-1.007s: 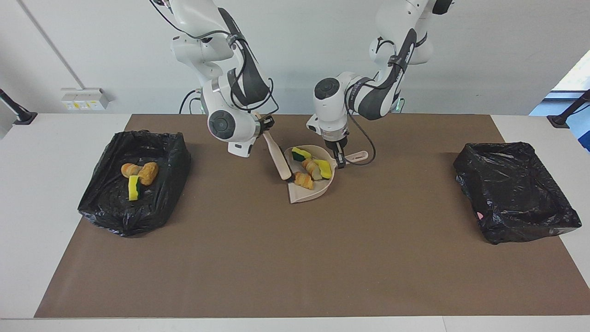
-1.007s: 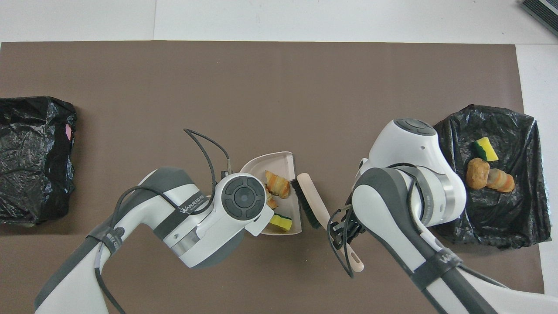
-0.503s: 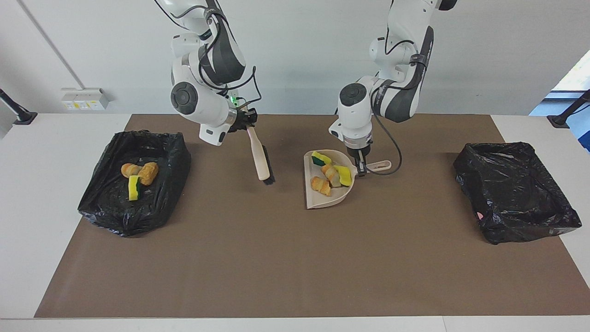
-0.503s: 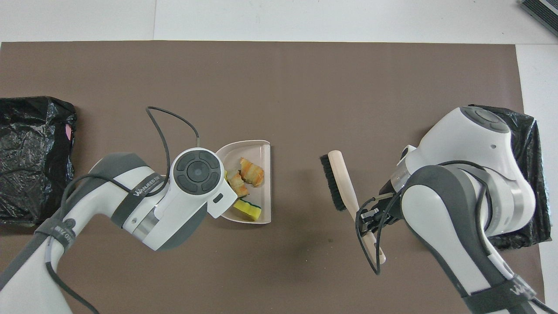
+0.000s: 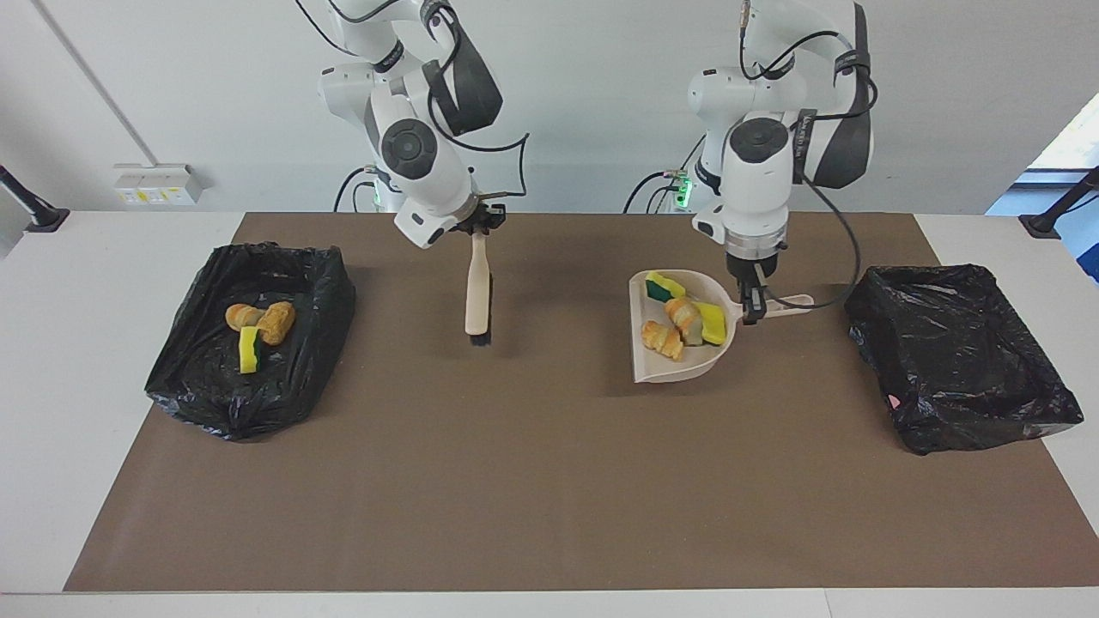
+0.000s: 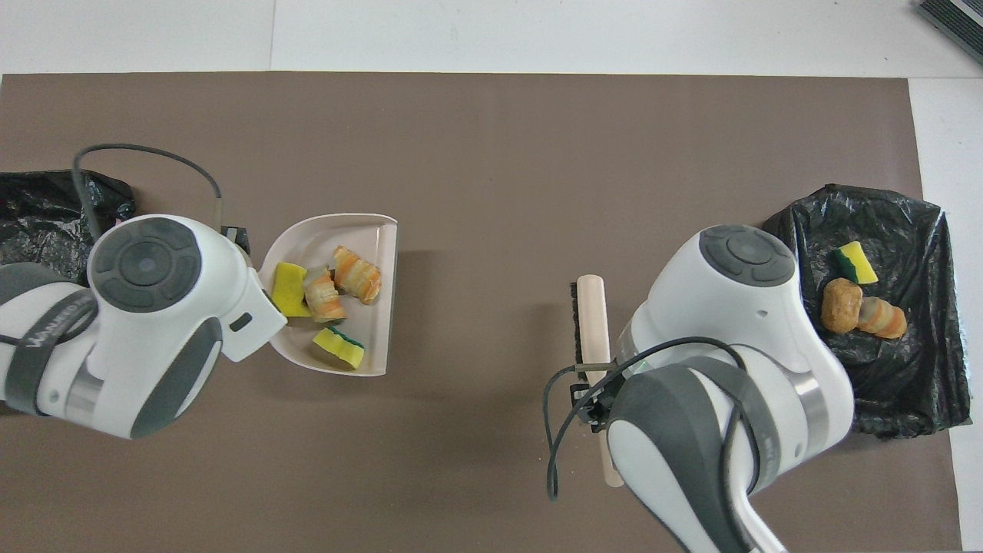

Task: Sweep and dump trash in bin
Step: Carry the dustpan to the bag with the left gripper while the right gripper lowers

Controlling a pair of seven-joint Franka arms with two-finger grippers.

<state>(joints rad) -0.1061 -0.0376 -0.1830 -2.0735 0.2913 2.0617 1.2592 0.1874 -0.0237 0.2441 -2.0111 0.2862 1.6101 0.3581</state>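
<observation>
Left pincer [image 5: 755, 307] is clamped on the handle of a beige dustpan [image 5: 652, 365], holding the pan well above the brown mat [image 5: 549, 481] between the middle of the desk [image 5: 112, 515] and the black-lined bin at the left arm's end [image 5: 962, 360]. Four pieces of the trash [image 5: 683, 322] lie in the pan: a yellow-and-green sponge piece [image 6: 340, 347] near the pan's edge closest to the robots, a plain yellow sponge chunk [image 6: 289, 278] by the handle, and two tan-orange striped bread-like pieces [image 6: 342, 280] side by side in the middle. Right pincer [image 5: 477, 230] is clenched on the handle of a beige brush [image 5: 477, 292], which is held roughly level, its dark bristles to the side, well above the mat. The black-lined bin at the right arm's end [image 5: 309, 343] holds three more pieces [image 5: 258, 326]: two brownish bread-like ones touching each other and a yellow-and-green sponge piece beside them.

In the overhead view the left arm's wrist covers its pincer and the dustpan handle, and most of the bin at the left arm's end is hidden by the arm or cut off by the picture's edge. The right arm's body hides its pincer and part of the brush handle. A small pink mark shows on the bin at the left arm's end; what it is cannot be made out.
</observation>
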